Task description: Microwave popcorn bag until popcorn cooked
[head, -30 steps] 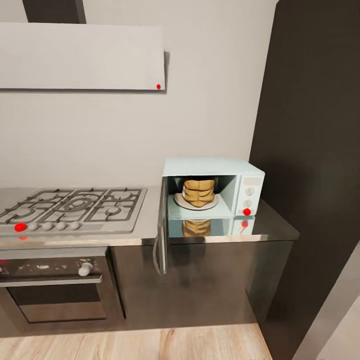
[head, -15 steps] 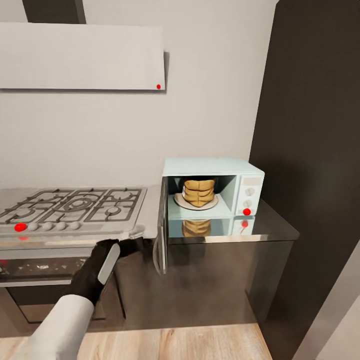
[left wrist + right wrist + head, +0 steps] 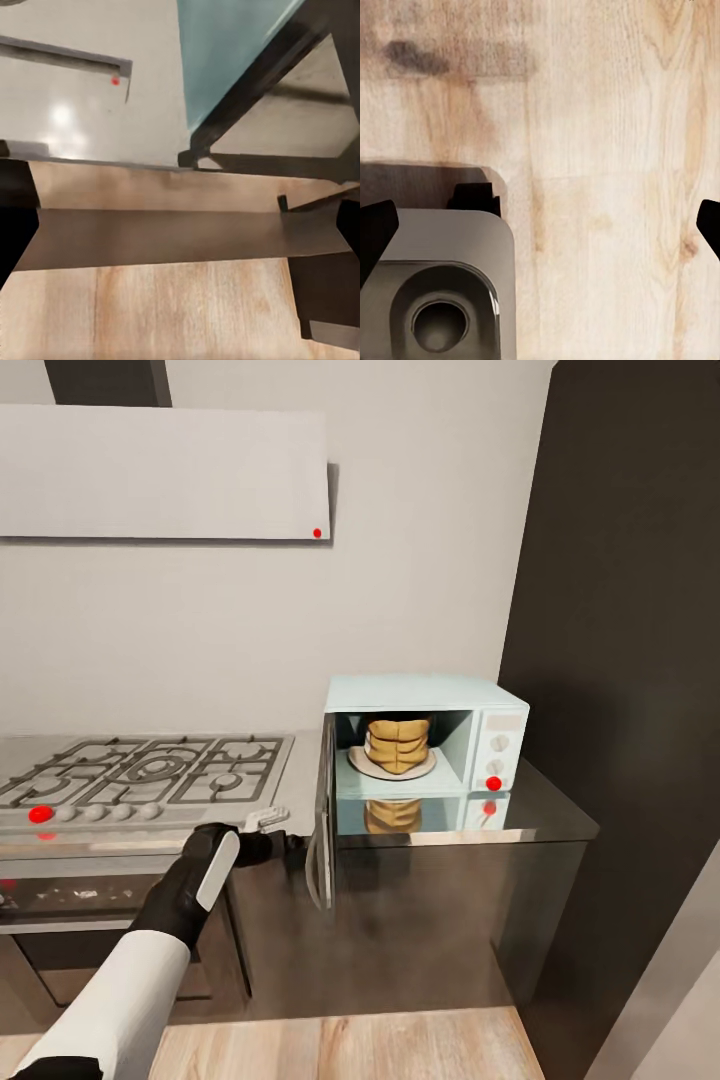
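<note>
Tan-orange and crumpled, the popcorn bag (image 3: 398, 745) sits upright on a pale round plate (image 3: 365, 766) inside the microwave (image 3: 428, 695), which stands on the steel bench (image 3: 545, 800) at the right end, against the grey wall and beside a tall dark cabinet (image 3: 630, 660). The microwave door (image 3: 324, 830) is swung wide open toward the near side, seen almost edge-on at the left of the cavity. The bag's reflection shows in the glossy bench just in front of it. A red light glows at the bottom of the white knob panel (image 3: 497, 752).

The left gripper (image 3: 282, 837) reaches in from the near left, at the bench's front edge between the gas hob (image 3: 150, 770) and the open door, its tip close beside the door's outer face; whether it touches the door cannot be told, nor whether its jaws are parted or clenched. In the left wrist view the mint side of the microwave and wooden floor (image 3: 187, 315) appear.

The right gripper (image 3: 540, 225) hangs over the wooden floor, its dark fingertips (image 3: 375, 229) at opposite edges of the right wrist view, jaws spread wide and released, holding nothing.
</note>
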